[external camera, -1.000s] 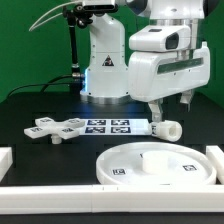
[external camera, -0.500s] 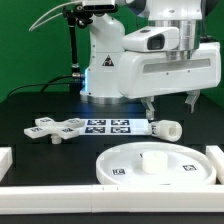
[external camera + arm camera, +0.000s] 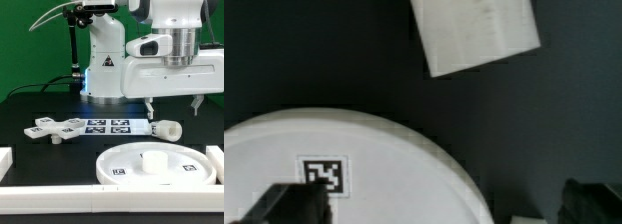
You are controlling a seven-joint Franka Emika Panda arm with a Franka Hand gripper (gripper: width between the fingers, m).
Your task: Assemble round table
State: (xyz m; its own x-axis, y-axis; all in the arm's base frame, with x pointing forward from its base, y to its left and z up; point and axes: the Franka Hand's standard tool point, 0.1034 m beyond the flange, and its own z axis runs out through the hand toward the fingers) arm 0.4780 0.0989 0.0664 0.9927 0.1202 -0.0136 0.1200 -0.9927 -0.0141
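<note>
Turns the gripper (image 3: 173, 103) about its own axis since a second ago, holds it wide open and empty over the far edge of the disc (image 3: 112, 158), with the post (image 3: 167, 128) lying just beyond, risks rolling it away if lowered off-centre.

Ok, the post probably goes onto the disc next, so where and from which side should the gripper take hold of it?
Probably across the round body of the post, near mid-length, coming straight down from above. It lies on its side on the table, beside the end of the marker board, so both curved flanks look free. The gripper hangs open higher up.
</note>
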